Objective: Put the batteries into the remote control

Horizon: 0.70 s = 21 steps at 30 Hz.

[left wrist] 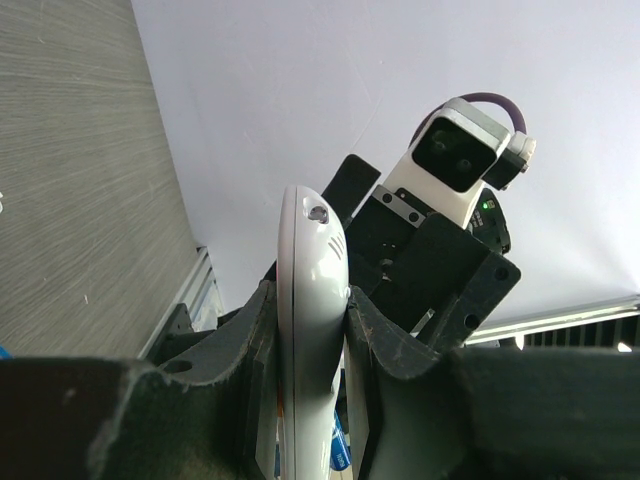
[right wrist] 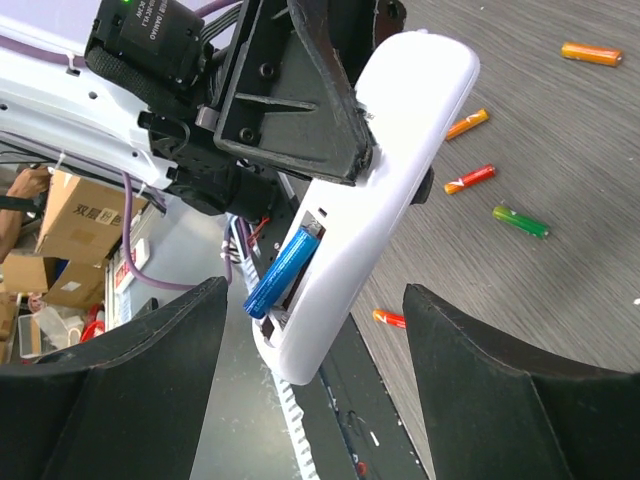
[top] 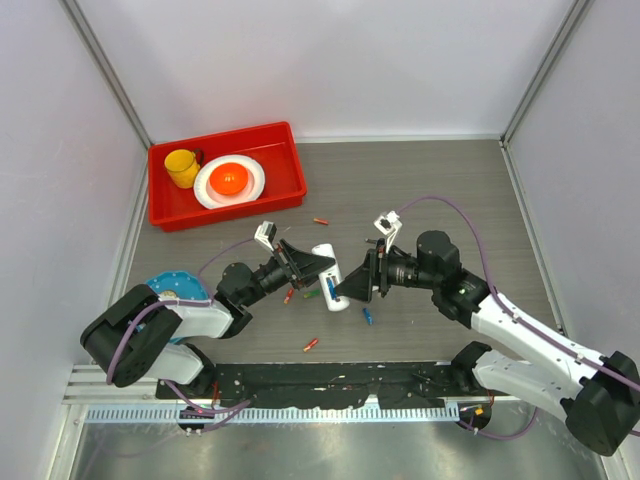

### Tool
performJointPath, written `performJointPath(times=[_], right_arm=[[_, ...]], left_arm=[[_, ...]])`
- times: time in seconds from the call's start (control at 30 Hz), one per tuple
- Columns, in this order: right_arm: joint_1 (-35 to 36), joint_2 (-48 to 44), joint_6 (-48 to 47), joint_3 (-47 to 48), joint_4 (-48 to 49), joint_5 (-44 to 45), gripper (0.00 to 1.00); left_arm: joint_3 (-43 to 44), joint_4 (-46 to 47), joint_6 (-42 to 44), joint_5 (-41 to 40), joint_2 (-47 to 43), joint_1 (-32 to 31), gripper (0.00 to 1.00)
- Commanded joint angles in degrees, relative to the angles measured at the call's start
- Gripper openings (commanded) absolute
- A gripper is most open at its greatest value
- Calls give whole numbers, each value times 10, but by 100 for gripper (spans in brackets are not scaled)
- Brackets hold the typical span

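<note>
— Any writing?
— Some print on a cardboard box past the near table edge, and small lettering on an arm motor.
— The claws?
— The left gripper pinches the remote over mid-table. A blue battery sits askew in its slot (one end poking out). The right gripper gapes just beside it, holding nothing.
— Obstacles?
— Loose batteries lie scattered beneath and around. The table runs widest rightward. Far left, a red bin holds a cup and plate.
</note>
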Motion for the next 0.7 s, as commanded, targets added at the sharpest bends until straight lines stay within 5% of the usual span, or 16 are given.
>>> performJointPath(times=[0.0,0.67], right_arm=[[-2,15,36,-15,75,-30,77],[-3,51,61,-28,117,-33,73]], left_arm=[[19,148,0,6,-10,-1,0],[23,149,1,15,-11,-1,0]])
